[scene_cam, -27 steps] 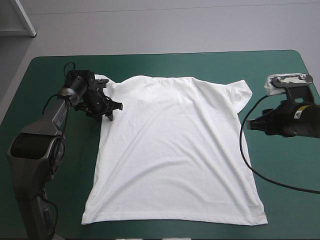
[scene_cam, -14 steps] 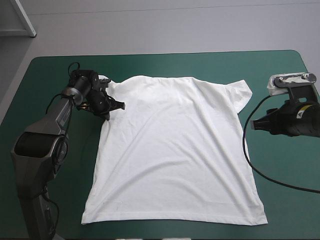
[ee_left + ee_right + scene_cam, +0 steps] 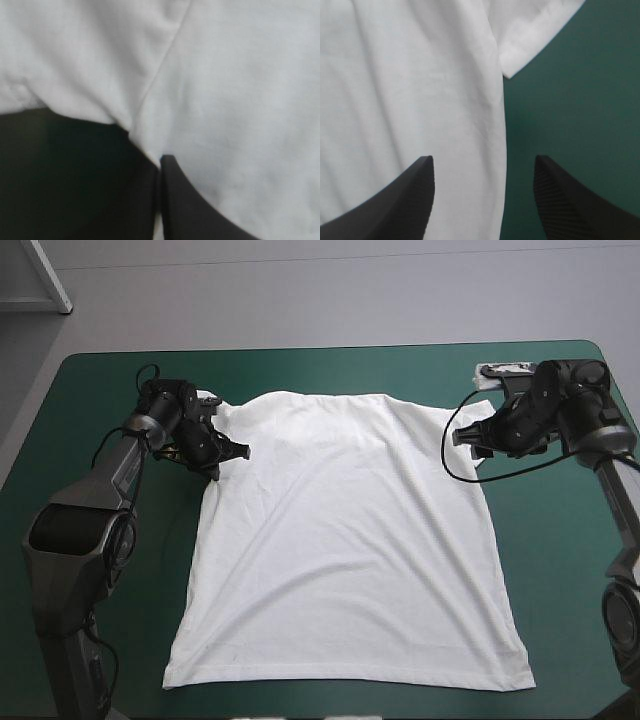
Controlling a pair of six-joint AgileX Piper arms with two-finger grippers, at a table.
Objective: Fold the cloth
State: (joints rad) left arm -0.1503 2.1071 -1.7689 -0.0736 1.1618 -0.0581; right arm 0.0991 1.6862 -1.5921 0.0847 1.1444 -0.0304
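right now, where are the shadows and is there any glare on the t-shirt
High view: even light, no glare on the T-shirt, only faint crease shading. Left wrist view: the teal-green cover beside the left gripper lies in deep shadow, nearly black. Right wrist view: soft shading along the folds near the sleeve; the cover ahead of the open right gripper is evenly lit.

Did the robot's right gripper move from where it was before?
Yes. The right gripper with black fin-shaped fingers came in from the right edge of the teal-green table to the sleeve of the white short-sleeved T-shirt.
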